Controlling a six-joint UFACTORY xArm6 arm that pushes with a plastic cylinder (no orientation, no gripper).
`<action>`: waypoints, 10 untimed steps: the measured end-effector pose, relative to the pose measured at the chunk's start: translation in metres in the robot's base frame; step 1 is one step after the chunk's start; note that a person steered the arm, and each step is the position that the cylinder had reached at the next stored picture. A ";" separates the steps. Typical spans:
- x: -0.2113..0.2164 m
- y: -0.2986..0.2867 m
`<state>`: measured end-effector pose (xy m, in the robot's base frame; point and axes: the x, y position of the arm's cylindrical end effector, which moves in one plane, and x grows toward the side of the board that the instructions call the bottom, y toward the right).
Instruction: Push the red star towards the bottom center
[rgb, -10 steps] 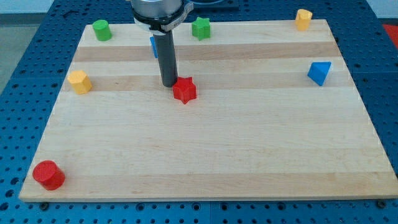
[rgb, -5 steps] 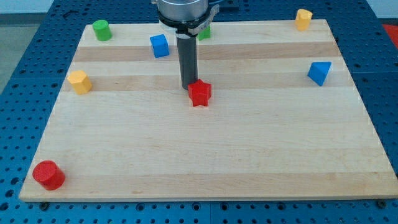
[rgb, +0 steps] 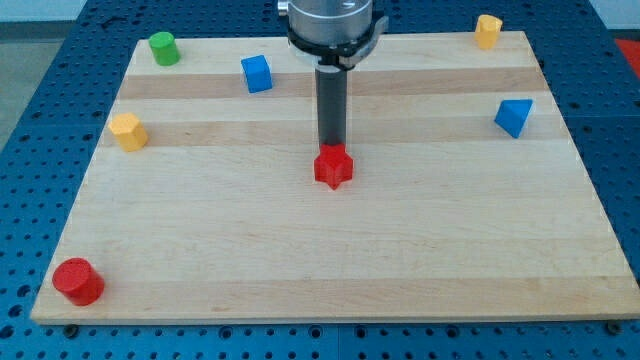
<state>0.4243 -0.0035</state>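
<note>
The red star (rgb: 334, 167) lies near the middle of the wooden board (rgb: 330, 250), a little above centre. My tip (rgb: 332, 147) stands right at the star's top edge, touching it from the view's top. The dark rod rises straight up from there to the arm's head at the view's top edge.
A blue cube (rgb: 256, 73) and a green cylinder (rgb: 163, 47) sit at the top left. A yellow block (rgb: 127, 131) is at the left edge, a red cylinder (rgb: 78, 281) at the bottom left. A blue triangular block (rgb: 514, 116) and a yellow block (rgb: 488, 30) are at the right.
My tip and the red star have moved together to the view's right and slightly down. The green star behind the arm is now hidden.
</note>
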 end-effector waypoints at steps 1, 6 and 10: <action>0.021 -0.001; 0.071 0.016; 0.110 -0.003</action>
<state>0.5343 -0.0068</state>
